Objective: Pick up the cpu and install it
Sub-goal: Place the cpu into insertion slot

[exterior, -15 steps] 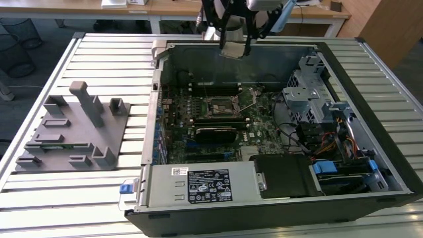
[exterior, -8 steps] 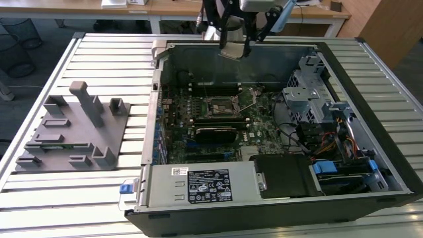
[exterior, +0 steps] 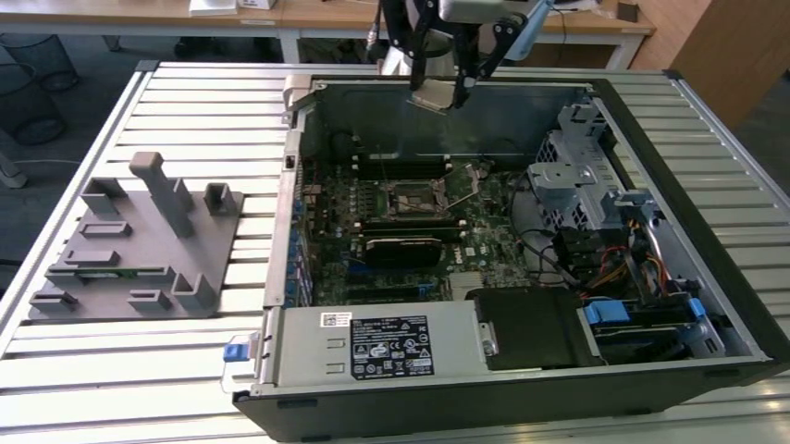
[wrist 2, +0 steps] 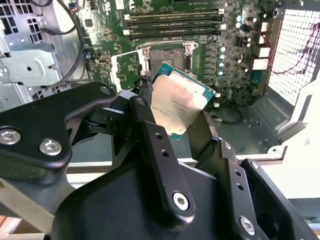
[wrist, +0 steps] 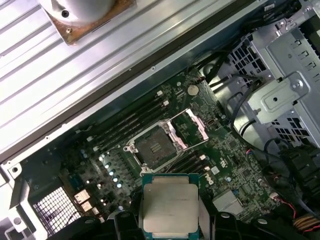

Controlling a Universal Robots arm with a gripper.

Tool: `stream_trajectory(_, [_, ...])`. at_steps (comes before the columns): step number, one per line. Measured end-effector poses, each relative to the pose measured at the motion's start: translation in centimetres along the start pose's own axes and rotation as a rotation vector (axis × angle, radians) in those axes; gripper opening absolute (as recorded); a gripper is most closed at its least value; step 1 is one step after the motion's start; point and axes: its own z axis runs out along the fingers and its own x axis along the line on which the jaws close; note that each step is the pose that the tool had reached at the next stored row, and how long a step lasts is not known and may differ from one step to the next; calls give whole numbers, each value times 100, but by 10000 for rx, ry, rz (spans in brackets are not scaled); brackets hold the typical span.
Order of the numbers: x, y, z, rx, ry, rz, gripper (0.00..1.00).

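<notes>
I've got the gripper (exterior: 445, 91) pinching the cpu (wrist 2: 180, 102) by 2 opposite edges, held flat above the open case (exterior: 370, 412). The socket (wrist: 152, 147) sits bare below with its frame raised, so the chip isn't seated yet.

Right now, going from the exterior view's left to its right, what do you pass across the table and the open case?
Grey holder block → case's left wall → motherboard socket → metal drive cage → case's right wall.
</notes>
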Motion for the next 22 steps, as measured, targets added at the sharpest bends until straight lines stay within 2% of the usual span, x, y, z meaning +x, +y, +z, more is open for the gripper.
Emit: stream_trajectory(22, [11, 17, 12, 5, -19, 1195, 53])
